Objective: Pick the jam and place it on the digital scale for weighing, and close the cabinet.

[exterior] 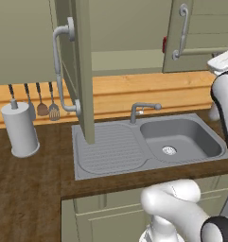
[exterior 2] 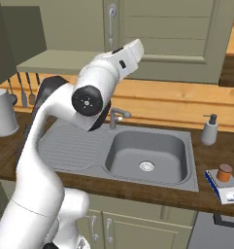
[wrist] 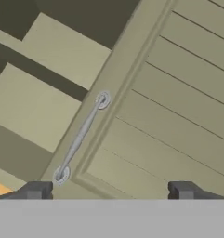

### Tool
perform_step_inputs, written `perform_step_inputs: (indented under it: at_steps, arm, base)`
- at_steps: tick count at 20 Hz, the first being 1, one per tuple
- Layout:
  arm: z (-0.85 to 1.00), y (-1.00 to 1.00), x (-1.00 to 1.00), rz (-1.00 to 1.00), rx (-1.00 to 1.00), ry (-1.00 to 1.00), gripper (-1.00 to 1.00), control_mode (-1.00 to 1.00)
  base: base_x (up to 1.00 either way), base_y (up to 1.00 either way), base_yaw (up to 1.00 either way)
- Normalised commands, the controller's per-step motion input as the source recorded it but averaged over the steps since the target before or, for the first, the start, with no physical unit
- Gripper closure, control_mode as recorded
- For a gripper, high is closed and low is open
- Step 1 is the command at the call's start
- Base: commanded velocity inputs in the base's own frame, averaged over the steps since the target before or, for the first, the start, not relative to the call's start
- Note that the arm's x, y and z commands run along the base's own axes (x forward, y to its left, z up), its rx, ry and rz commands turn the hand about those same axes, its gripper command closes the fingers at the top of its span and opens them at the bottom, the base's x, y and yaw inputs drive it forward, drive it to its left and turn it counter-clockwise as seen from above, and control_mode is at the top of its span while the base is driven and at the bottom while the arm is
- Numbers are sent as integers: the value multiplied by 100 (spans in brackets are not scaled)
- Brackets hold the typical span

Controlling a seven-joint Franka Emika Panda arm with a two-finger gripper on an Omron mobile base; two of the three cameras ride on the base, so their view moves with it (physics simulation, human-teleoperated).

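Overhead, cabinet (exterior: pixel 82 66) with left door swung out toward the sink (exterior: pixel 181 137), long grey handle (exterior: pixel 58 71) on its face; right door (exterior 2: pixel 176 34) shut flat. Below, wooden counter (exterior 2: pixel 206 160) carrying the digital scale (exterior 2: pixel 226 187) at far right, the jam (exterior 2: pixel 225 172) already standing on it. Up close, fingers (wrist: pixel 108 190) spread wide, gripping nothing, aimed at the shut door's handle (wrist: pixel 81 137), its long axis running diagonally just ahead. Probably closing left to do: open door lying off to the arm's left.
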Motion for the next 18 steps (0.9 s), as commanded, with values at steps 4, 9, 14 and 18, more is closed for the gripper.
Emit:
perform_step_inputs:
  at_steps: [4,9,14,18]
  arm:
    - [11,88,-100,-18,25,0,-100,-100]
    - [-86,100,-86,-19,35,-2,-100,-100]
    - [-62,61,-64,-9,40,-9,-100,-100]
    - [-8,73,-30,3,1,-1,-100,-100]
  base:
    - [0,0,0]
    - [0,0,0]
    - [0,0,0]
    - [0,0,0]
